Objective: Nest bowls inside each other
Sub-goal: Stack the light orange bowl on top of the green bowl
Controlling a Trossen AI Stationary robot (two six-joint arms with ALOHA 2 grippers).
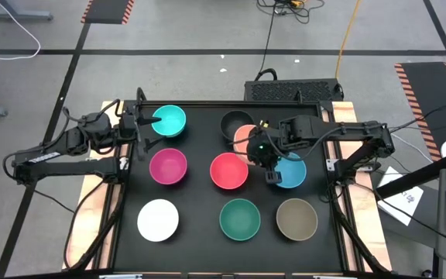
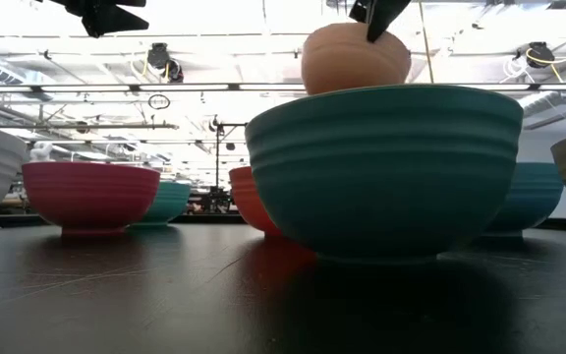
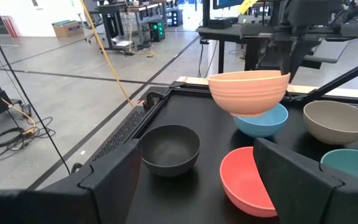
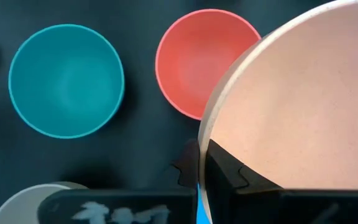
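Observation:
My right gripper (image 1: 255, 147) is shut on the peach bowl (image 3: 248, 92), which hangs in the air to the left of the blue bowl (image 3: 261, 121), between the black bowl (image 1: 235, 124) and the red bowl (image 1: 229, 170). The cyan (image 1: 170, 120), magenta (image 1: 168, 167), white (image 1: 159, 219), green (image 1: 240, 218) and taupe (image 1: 296, 218) bowls stand upright on their bases on the black table top. My left gripper (image 1: 145, 130) waits open and raised at the far left, beside the cyan bowl, touching nothing. My right gripper pinches the peach bowl's rim (image 4: 205, 146), with one finger (image 4: 235, 168) inside the bowl and the other outside the wall. The fingers come slanting down from above. The bowl is lifted clear of the table, mouth up and slightly tilted.
The bowls stand in three rows with gaps of bare black table top (image 1: 200, 201) between them. A raised frame (image 1: 339, 201) borders the table. Cables and a black box (image 1: 293, 89) lie on the floor beyond the far edge.

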